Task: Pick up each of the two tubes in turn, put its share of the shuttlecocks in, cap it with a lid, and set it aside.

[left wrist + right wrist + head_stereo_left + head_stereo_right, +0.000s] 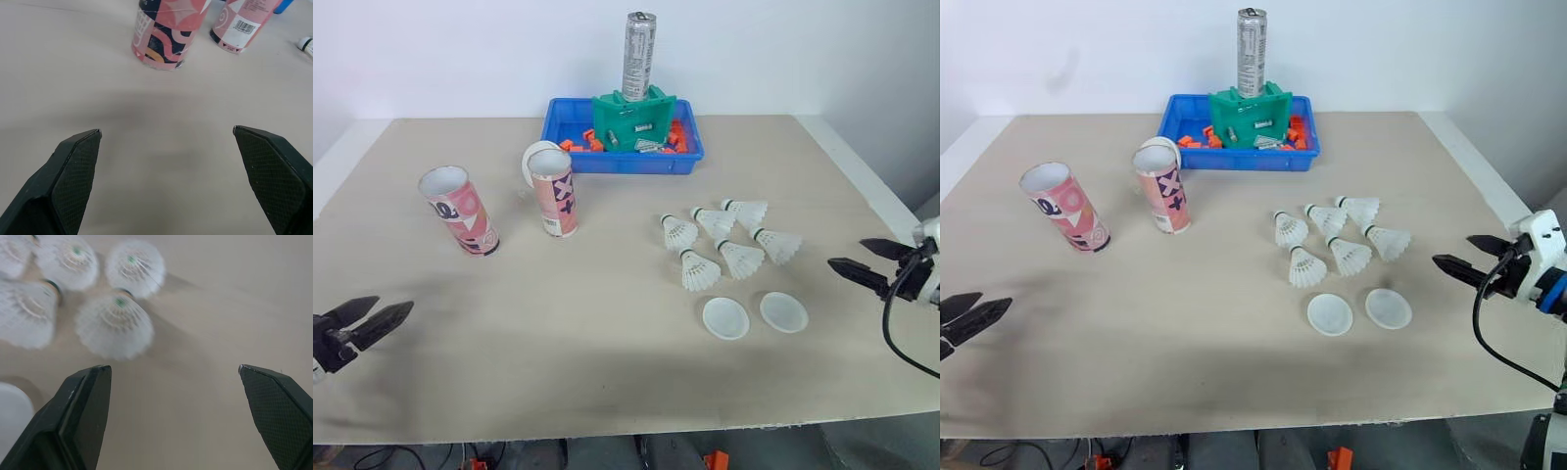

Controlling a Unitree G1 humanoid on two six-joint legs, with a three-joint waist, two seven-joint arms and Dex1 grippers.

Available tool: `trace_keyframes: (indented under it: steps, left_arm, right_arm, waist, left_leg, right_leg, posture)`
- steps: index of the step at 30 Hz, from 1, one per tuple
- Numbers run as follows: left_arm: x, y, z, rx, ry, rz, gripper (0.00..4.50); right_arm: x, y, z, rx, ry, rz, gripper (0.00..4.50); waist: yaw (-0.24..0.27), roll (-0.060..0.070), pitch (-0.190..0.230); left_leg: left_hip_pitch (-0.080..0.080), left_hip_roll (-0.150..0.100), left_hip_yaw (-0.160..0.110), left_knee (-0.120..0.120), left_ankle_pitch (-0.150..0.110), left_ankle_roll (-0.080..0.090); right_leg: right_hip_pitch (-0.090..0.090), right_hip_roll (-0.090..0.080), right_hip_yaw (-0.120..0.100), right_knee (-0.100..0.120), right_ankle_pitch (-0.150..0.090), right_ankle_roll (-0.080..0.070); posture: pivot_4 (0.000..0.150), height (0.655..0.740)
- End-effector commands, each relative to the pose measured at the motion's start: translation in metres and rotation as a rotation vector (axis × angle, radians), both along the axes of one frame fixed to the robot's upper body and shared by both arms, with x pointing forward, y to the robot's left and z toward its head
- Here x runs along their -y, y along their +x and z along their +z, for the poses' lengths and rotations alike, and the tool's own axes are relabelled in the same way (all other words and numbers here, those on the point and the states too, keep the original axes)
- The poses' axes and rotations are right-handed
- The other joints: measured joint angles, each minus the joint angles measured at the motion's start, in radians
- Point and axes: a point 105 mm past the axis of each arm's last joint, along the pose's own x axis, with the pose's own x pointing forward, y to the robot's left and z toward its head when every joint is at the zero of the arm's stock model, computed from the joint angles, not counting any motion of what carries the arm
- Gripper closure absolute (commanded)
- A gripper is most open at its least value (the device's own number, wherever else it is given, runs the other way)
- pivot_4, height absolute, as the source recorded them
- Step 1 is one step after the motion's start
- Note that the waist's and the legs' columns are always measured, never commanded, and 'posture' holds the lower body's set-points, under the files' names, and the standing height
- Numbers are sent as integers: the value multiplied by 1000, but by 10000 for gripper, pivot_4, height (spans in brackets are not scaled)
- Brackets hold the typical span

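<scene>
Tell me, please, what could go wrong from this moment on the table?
1. The shuttlecocks lie in a tight cluster; the open right hand may knock the neighbours when taking one.
2. The tubes stand on end, side by side; the left hand could tip one.
3. The lids lie flat, so a pinch may slip.

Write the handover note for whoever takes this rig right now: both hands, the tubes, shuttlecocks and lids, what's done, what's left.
Left hand: open, empty, over the table near its left side.
Right hand: open, empty, to the right of the shuttlecocks.
Far-left tube and second tube stand on the table's left half. Six shuttlecocks lie loose right of centre, with two lids just in front of them.
Done: nothing yet.
Left: fill, cap and set aside both tubes.
</scene>
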Motion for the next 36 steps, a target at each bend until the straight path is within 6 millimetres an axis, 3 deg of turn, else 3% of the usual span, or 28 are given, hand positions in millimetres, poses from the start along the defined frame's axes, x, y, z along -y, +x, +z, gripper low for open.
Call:
trace_keyframes:
  steps: [1, 9, 14, 18, 22, 29, 36]
  left_arm:
    - [0, 13, 26, 128, -24, -7, 0]
    - [28, 27, 17, 252, 159, -169, 0]
    - [22, 53, 9, 303, 236, -119, 0]
    - [23, 69, -6, 301, 262, -115, 0]
    - [26, 83, -11, 320, 221, -116, 0]
    - [40, 112, -11, 355, 169, -131, 0]
    - [39, 133, -17, 348, 209, -119, 0]
  right_arm:
    - [-38, 3, 34, 114, 9, 149, 399]
    - [-134, -7, 61, 174, 68, 442, 399]
    - [-216, -24, 76, 230, 126, 676, 399]
    - [-255, -27, 78, 241, 146, 722, 399]
    - [-272, -34, 77, 241, 146, 758, 399]
    - [-285, -32, 71, 258, 136, 729, 399]
    - [-292, -45, 68, 253, 164, 751, 399]
  waist:
    - [1, 0, 0]
    - [4, 1, 0]
    - [5, 0, 0]
    - [6, 0, 0]
    - [16, -2, -2]
    - [29, -3, -2]
    - [31, -3, -2]
  left_leg:
    - [0, 0, 0, 0, 0, 0]
    - [-1, 0, -1, 0, 0, 0]
    - [-1, 0, -2, 1, 1, 0]
    - [-2, 0, -2, 1, 1, 0]
    - [-6, 0, -5, 1, 1, 0]
    - [-8, 0, -9, 1, 1, 1]
    - [-9, 1, -9, 2, 2, 2]
  right_leg:
    - [0, 0, 0, 0, 0, 0]
    - [0, 1, 0, 0, 0, 1]
    - [0, 1, 0, 0, 1, 1]
    - [0, 1, 0, 0, 2, 1]
    - [-2, 2, -1, 0, 1, 2]
    - [-3, 4, -5, 0, 3, 5]
    - [-2, 4, -5, 0, 5, 6]
  posture:
    - [1500, 7400]
    - [1500, 7400]
    - [1500, 7400]
    - [1500, 7400]
    - [1500, 7400]
    - [1500, 7400]
    - [1500, 7400]
